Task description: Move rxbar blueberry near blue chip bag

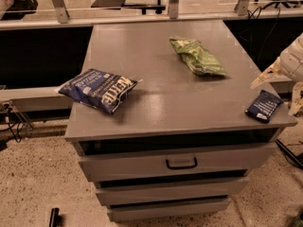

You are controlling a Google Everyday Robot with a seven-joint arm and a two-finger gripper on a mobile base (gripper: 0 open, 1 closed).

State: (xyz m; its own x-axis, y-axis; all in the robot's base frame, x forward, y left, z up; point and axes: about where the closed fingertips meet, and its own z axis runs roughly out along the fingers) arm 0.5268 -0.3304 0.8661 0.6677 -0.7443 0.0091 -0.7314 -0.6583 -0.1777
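The rxbar blueberry (264,106) is a small flat navy wrapper lying at the front right corner of the grey cabinet top (156,103). The blue chip bag (99,89) is large, dark blue with white lettering, and lies at the front left of the top. My gripper (280,92) comes in from the right edge, just right of and slightly above the bar. Its pale fingers (265,74) are spread apart and hold nothing. The rest of the arm is cut off by the frame edge.
A green chip bag (196,56) lies at the back right of the top. The cabinet has drawers with a dark handle (182,163) below its front edge. A metal rail (142,20) and a chair base stand behind it. The floor is speckled.
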